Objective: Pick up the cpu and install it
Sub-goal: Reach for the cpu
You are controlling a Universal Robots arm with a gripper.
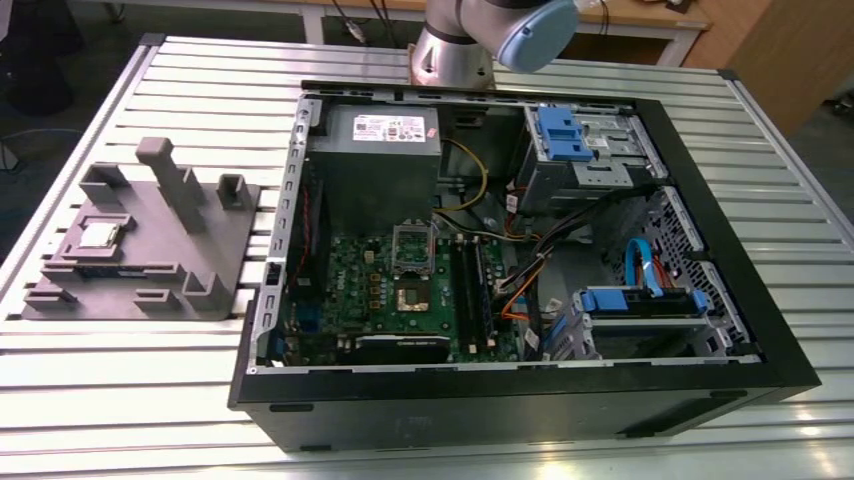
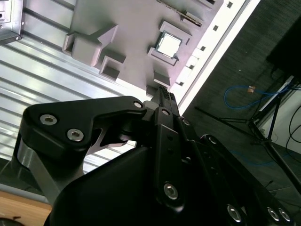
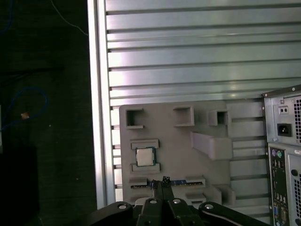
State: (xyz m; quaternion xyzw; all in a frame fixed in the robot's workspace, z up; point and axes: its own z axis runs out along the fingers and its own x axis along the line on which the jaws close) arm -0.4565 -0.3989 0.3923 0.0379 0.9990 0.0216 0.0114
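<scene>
The cpu lies flat, silvery top up, in a shallow pocket of the grey fixture at the exterior view's left, well apart from the open computer case. In both wrist views the hand hangs high above that fixture. Its fingers are drawn together and nothing is between them.

The first risk, as I judge it, lies in that closed hand: brought down as it is, it would press on the chip's lid and not straddle it. Raised lips of the pocket flank the chip on two sides, so fingers set across the wrong sides would strike the fixture. The chip is thin, with little edge to grip, and a shallow or off-centre hold could let it tilt or slip.

Further right, the socket sits low on the motherboard, deep inside the case walls, with its cover plate apparently folded back just beside it. A chip lowered skewed or turned the wrong way could harm the contacts. Loose cables run close by on the socket's far side and could snag the hand.

The bench is ribbed aluminium, and its grooves could catch a dropped chip. Off its edge the first wrist view shows a dark floor with a blue cable. A wooden panel stands at the exterior view's right.
</scene>
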